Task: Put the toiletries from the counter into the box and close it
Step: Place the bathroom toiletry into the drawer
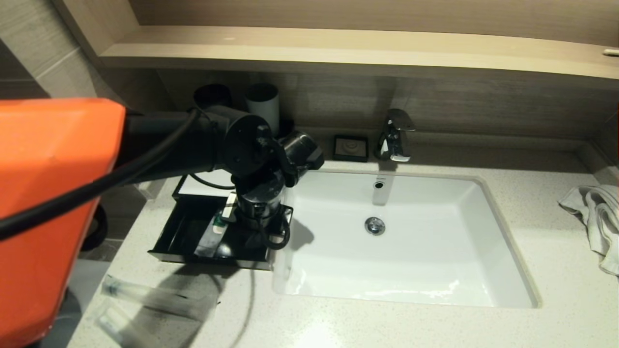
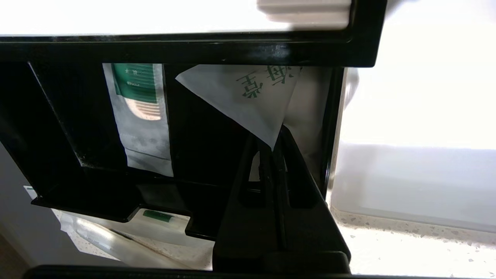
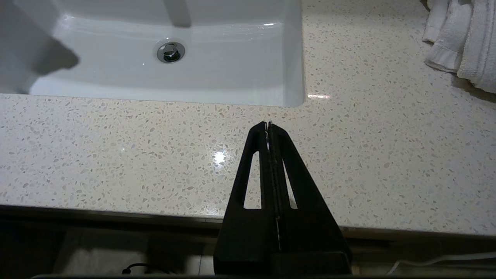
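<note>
The left hand [image 2: 273,149] is pinching a white packet [image 2: 248,99] and holding it over the open black box [image 1: 184,237]. One green packet [image 2: 141,116] is lying inside. Clear packets [image 1: 154,297] are waiting on the bench [image 1: 387,324]. The right hand [image 3: 268,126] is squeezed together, holding nothing.

box [image 1: 184,237] interior: partly hidden by left arm | towel [image 1: 597,217]: cut off
</note>
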You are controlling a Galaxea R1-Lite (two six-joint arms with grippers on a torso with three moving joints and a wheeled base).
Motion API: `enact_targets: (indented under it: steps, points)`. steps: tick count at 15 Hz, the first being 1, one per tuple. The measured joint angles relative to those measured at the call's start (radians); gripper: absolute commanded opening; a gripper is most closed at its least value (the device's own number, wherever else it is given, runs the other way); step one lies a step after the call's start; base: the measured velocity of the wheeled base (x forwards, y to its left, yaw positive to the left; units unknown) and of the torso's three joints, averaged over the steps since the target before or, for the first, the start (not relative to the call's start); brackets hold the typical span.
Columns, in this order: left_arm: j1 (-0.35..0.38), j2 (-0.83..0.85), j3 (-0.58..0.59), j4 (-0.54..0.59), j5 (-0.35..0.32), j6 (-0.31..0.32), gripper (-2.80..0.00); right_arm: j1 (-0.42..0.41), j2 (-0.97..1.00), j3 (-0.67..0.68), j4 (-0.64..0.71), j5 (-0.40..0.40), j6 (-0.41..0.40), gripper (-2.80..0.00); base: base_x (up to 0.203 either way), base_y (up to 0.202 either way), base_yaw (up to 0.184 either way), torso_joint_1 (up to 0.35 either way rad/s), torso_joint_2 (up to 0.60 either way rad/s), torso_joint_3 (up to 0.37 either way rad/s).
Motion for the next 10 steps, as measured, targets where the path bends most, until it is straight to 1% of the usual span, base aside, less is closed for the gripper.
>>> enact_targets:
  steps: [4,10]
  points:
    - [0.007,0.006,0.0,-0.009,0.0,0.001,-2.8,0.0,0.0,0.0,0.0,0.0,0.0,-2.8,0.0,0.0,0.0,0.0,0.0,0.0]
    - [0.02,0.013,-0.001,-0.079,0.001,0.055,-2.8,0.0,0.0,0.0,0.0,0.001,0.0,-2.8,0.0,0.0,0.0,0.0,0.0,0.0]
